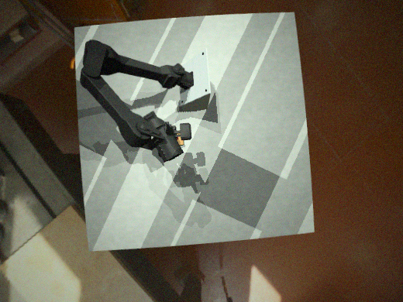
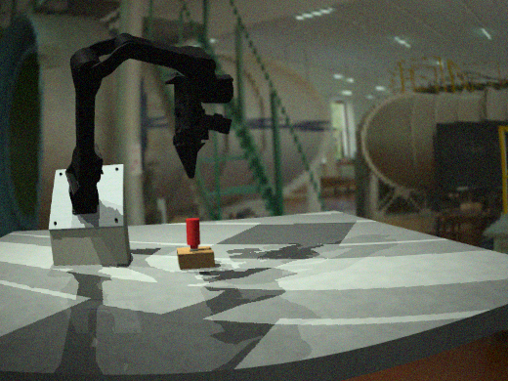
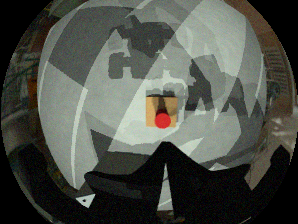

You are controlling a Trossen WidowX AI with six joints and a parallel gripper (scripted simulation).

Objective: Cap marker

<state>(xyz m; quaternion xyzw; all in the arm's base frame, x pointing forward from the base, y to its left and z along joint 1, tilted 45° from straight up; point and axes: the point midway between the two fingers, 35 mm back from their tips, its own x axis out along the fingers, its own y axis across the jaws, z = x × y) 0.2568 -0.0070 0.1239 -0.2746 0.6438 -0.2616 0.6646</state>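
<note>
The red cap (image 2: 192, 232) sits on top of the marker, which stands upright in the tan holder block (image 2: 195, 257) on the grey worktop (image 2: 342, 274); the cap covers nearly all of the marker, so only a thin stub shows between cap and block in the exterior view. The gripper (image 2: 190, 168) hangs well above the cap with its fingers drawn together to a point and nothing between them — an empty, closed tip. In the wrist view the cap (image 3: 161, 120) shows as a red disc over the block (image 3: 162, 110), just ahead of the dark fingertips. The step in hand looks like the retreat, and the pressing seems done, though whether the cap has fully clicked home cannot be read from these pictures. To do the retreat well, the arm should go on straight up or back toward its base — not sideways and low, where a link could brush the cap and tip marker and block together.
</note>
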